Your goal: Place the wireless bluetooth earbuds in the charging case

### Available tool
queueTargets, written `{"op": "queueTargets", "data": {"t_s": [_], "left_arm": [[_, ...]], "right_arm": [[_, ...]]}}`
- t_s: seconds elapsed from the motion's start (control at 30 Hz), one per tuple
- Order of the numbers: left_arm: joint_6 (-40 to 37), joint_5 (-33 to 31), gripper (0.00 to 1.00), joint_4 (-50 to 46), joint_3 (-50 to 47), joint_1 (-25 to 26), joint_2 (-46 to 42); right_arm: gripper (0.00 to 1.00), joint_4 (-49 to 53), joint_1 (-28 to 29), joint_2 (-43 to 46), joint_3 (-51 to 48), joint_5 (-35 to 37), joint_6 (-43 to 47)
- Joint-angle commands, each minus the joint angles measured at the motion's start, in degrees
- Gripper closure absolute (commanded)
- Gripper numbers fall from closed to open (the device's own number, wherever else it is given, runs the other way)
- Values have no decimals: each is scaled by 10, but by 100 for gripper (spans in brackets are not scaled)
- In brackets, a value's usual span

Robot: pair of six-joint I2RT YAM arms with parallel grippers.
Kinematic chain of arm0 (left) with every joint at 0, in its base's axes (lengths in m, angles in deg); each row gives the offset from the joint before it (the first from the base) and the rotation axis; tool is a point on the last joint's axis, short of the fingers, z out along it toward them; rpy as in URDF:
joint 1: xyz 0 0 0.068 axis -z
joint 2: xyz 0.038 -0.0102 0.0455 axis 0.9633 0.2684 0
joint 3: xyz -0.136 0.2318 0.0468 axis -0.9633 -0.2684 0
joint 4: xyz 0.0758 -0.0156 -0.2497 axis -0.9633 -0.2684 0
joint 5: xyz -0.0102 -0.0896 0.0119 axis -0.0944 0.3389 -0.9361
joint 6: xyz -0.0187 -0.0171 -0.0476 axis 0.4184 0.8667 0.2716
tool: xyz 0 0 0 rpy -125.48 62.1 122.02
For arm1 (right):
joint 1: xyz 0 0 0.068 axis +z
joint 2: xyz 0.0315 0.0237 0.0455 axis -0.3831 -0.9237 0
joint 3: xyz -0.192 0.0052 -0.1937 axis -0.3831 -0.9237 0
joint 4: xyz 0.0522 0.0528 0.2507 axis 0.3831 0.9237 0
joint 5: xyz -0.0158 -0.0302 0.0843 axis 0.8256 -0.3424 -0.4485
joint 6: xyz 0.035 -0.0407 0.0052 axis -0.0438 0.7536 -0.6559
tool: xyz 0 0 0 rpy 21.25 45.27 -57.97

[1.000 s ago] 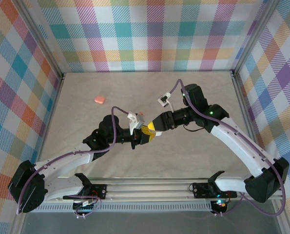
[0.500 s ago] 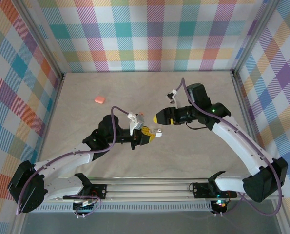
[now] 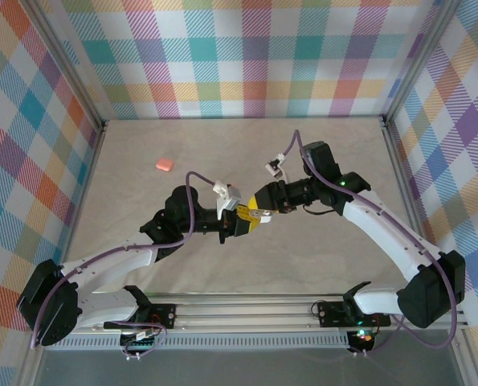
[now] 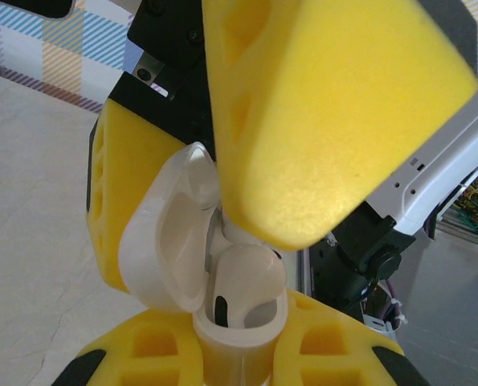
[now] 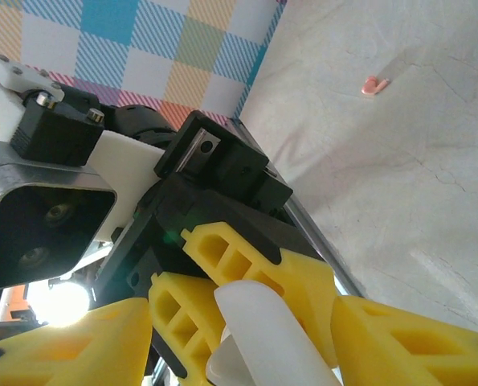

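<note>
Seating glossy white stemmed earbud (image 4: 243, 277) in white clamshell charging case (image 4: 240, 344); left gripper (image 3: 243, 223) clamped on case, right gripper (image 3: 262, 211) jaws apart astride lid (image 4: 166, 241). Risk: skewed push could jam bud, twist case.

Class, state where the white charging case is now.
The open white charging case is over mid-table in the top view, clamped by the fingers of the left gripper, the right gripper directly opposite.

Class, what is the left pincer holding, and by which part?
The open white charging case, clamped by its lower body in the left pincer.
</note>
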Motion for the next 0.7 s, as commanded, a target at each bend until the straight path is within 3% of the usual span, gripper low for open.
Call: {"op": "queueTargets", "data": {"t_s": [0.0, 0.17, 0.67], "left_arm": [[11, -11, 100, 13, 2, 3, 5], [21, -17, 100, 19, -12, 3, -3], [57, -16, 100, 28, -21, 2, -9]], "right_arm": [[38, -26, 5, 37, 6, -40, 16], [35, -19, 2, 74, 10, -3, 44], [38, -64, -4, 108, -20, 3, 48]]}}
